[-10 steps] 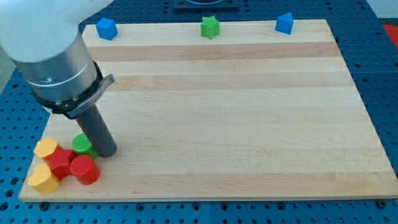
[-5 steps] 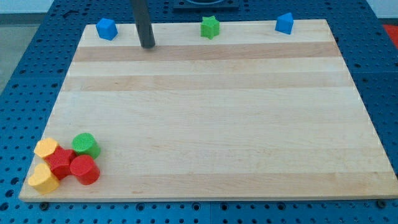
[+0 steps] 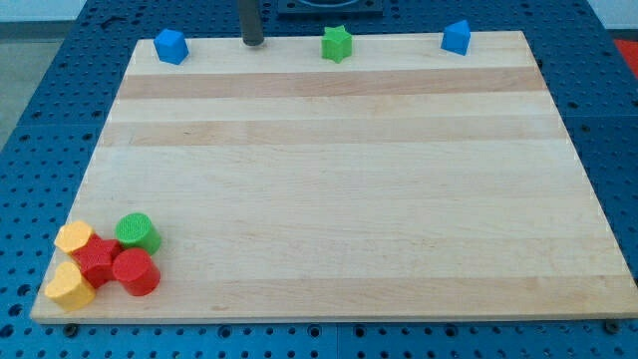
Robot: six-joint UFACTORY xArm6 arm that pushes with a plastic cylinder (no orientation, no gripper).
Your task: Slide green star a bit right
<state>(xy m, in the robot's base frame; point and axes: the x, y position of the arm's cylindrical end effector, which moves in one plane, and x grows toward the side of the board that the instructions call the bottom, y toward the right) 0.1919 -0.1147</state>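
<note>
The green star (image 3: pixel 338 44) sits at the top edge of the wooden board (image 3: pixel 339 179), near the middle. My tip (image 3: pixel 253 43) is at the top edge too, to the left of the green star with a clear gap between them. The rod rises out of the view's top.
A blue cube (image 3: pixel 171 46) lies at the top left and a blue block (image 3: pixel 457 37) at the top right. At the bottom left sits a cluster: a green cylinder (image 3: pixel 137 232), a red cylinder (image 3: pixel 135 272), a red star-like block (image 3: pixel 97 259) and two yellow blocks (image 3: pixel 72 237) (image 3: pixel 69 286).
My tip has moved from the bottom-left cluster up to the board's top edge, then a little up and right toward the green star. No block has moved.
</note>
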